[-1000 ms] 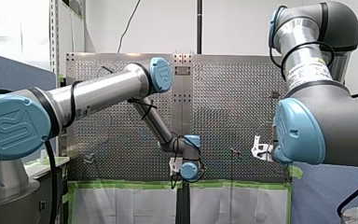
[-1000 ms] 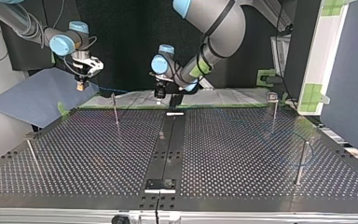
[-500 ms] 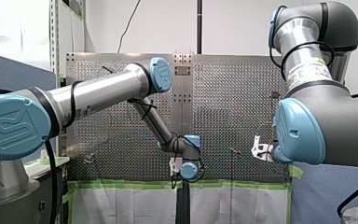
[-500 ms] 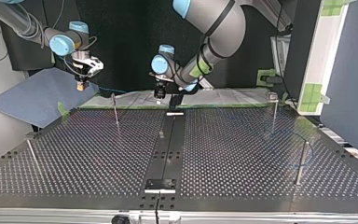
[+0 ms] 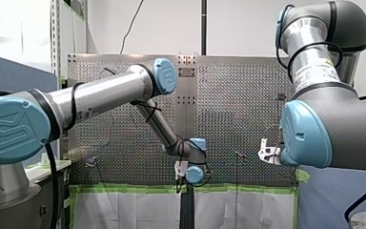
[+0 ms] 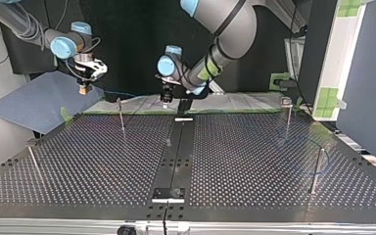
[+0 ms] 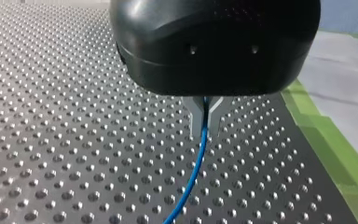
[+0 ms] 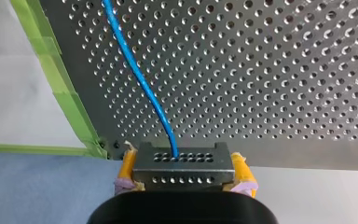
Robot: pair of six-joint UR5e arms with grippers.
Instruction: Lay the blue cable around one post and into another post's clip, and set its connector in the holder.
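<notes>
In the left wrist view my left gripper (image 7: 205,122) is shut on the blue cable (image 7: 193,175), pinched between its metal fingers just above the perforated table. The cable trails away below them over the plate. My right gripper (image 8: 183,173) holds the dark metal connector (image 8: 182,161) between its yellow pads, at the table's taped corner. The cable (image 8: 137,70) leaves the connector and crosses the plate. In the top view my right gripper (image 6: 83,89) hangs at the far left edge and my left gripper (image 6: 166,99) at the far middle.
Thin upright posts stand on the plate: one (image 6: 121,116) near my right gripper, one (image 6: 287,120) at the far right, one (image 6: 316,170) at the near right, one (image 6: 34,164) at the near left. A black strip (image 6: 176,161) runs down the middle. Green tape (image 8: 70,102) edges the table.
Both grippers have shifted slightly toward the top view's left. The cable loop at the right posts has barely moved.
</notes>
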